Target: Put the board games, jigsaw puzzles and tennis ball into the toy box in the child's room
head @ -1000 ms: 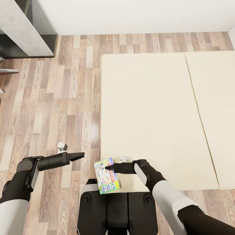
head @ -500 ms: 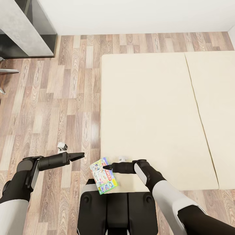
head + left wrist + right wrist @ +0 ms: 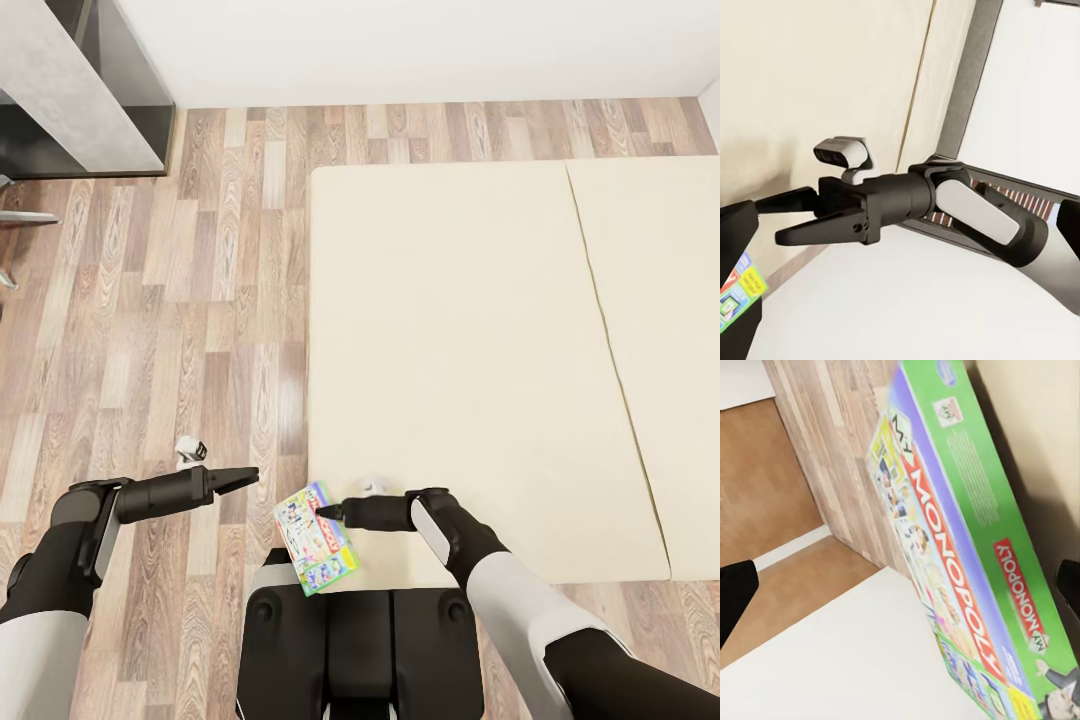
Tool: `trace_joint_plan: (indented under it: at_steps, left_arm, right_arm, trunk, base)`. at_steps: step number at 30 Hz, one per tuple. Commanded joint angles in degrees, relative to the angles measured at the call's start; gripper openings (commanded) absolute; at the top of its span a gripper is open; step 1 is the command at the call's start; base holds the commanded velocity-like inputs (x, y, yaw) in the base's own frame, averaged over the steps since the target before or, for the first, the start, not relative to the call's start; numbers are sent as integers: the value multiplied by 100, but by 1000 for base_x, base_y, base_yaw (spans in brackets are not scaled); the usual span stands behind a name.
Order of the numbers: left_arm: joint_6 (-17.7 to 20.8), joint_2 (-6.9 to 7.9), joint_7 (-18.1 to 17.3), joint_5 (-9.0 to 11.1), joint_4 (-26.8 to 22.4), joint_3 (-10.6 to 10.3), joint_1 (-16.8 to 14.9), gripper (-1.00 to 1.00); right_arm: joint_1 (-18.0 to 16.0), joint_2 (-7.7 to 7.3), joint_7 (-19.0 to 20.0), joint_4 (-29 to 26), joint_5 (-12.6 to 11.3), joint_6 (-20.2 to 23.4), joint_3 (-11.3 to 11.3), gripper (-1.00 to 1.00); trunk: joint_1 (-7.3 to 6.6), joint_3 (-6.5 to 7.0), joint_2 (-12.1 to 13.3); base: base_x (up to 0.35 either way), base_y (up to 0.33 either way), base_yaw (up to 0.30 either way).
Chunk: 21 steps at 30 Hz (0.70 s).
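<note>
A green and purple Monopoly board game (image 3: 316, 538) lies at the near left corner of the cream bed (image 3: 460, 340), overhanging its edge above my base. My right gripper (image 3: 326, 513) is open, its tips at the box's upper edge. In the right wrist view the box (image 3: 967, 577) sits close ahead, tilted, with one dark fingertip (image 3: 735, 592) far out to each side. The left wrist view shows the right gripper (image 3: 784, 217) with its fingers spread. My left gripper (image 3: 250, 476) hovers open over the floor, left of the box, holding nothing.
Wood floor (image 3: 150, 330) lies left of and beyond the bed. A grey cabinet (image 3: 80, 90) stands at the far left against the white wall. A metal chair leg (image 3: 20, 218) shows at the left edge. The mattress has a seam (image 3: 600, 330) on its right part.
My right gripper has pushed a little to the left, and the Monopoly box has slid left and turned slightly with it. The left arm has not moved.
</note>
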Motion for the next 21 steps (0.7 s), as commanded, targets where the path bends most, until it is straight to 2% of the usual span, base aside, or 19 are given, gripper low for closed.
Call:
trace_joint_plan:
  at_steps: [1,11,21]
  left_arm:
    - [60,-1,-41,-41,-5,6,-1,100]
    - [60,2,-41,-41,-5,6,-3,100]
    - [60,37,-41,-41,-5,11,-2,100]
  right_arm:
    - [0,0,-3,-15,-24,36,3,100]
    - [164,0,-19,-700,-49,85,-12,100]
    - [670,0,-36,-1761,-88,247,-34,100]
  trunk:
    - [3,-6,-9]
    - [3,-6,-9]
    - [3,-6,-9]
  base:
    - [0,0,0]
    - [0,0,0]
    - [0,0,0]
